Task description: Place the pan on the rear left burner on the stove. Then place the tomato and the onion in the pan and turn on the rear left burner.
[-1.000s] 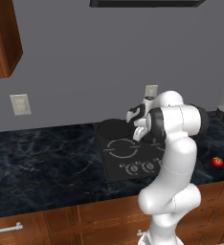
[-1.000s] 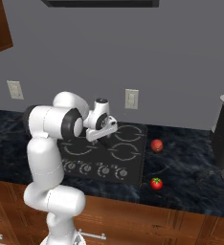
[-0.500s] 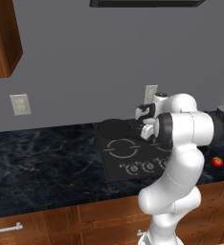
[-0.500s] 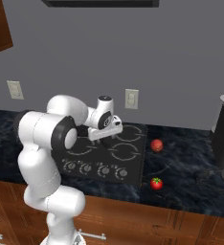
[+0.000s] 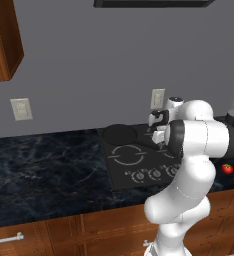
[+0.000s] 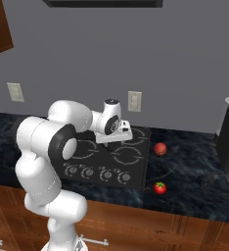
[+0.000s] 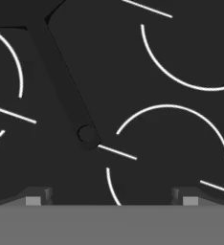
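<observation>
Gripper [image 7: 109,198] jaws wide apart, empty, above stove [image 6: 136,169] glass. Pan [image 5: 120,134] sits on rear left burner; handle [image 7: 66,93] runs diagonally toward gripper, end w/ hole nearest. Tomato [image 6: 159,188], onion [image 6: 160,149] on counter [image 6: 194,181], right of stove.

I see the dark marbled counter [image 6: 194,181] carrying the stove [image 6: 136,169], with the pan [image 5: 119,134] on its rear left burner; the onion [image 6: 160,149] and tomato [image 6: 159,188] lie on the counter beside it.
</observation>
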